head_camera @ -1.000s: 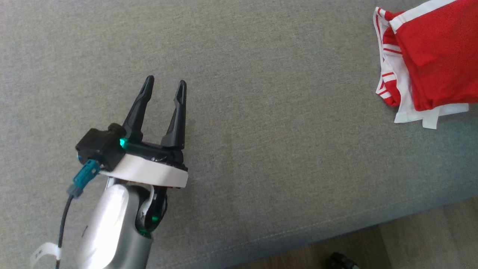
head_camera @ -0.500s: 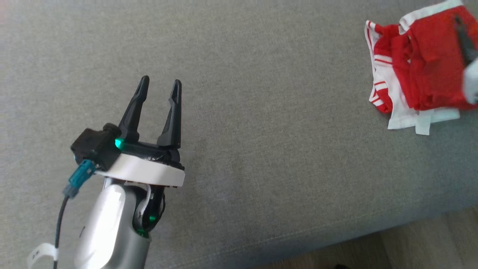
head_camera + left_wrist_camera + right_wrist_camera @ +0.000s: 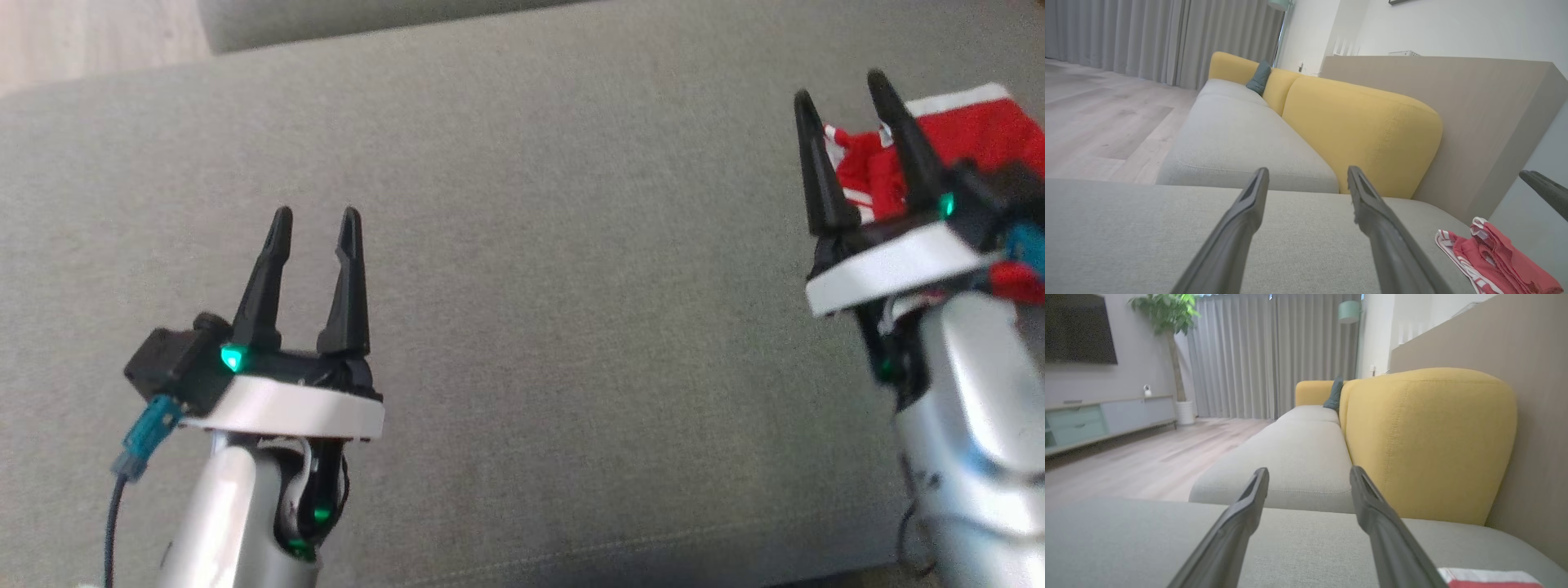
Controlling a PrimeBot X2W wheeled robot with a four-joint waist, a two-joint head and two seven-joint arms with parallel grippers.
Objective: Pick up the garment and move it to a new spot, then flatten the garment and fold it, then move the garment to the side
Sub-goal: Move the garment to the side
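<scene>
The grey sofa seat (image 3: 571,245) sits lower in our head view than a second ago, and a strip of wooden floor (image 3: 98,37) now shows at the top left. That is our head lifting, not the seat moving. Our left end effector (image 3: 317,214) hovers over the bare middle of the seat as before, jaws spread and empty.

The real change is on the right. Our right end effector (image 3: 841,87), outside the head view a second ago and over the cloth half a second ago, has drawn back into sight. Its jaws are wide apart with nothing between them, so it has let go.

The red-and-white garment (image 3: 971,131) lies in a folded stack at the right end of the seat, just beyond those fingers. We judge the last step, setting it aside, to be done or nearly so.

The right arm covers much of the garment, that side is blurred, and the right wrist view cuts it off at the bottom edge. We cannot tell how tidy the fold is.
</scene>
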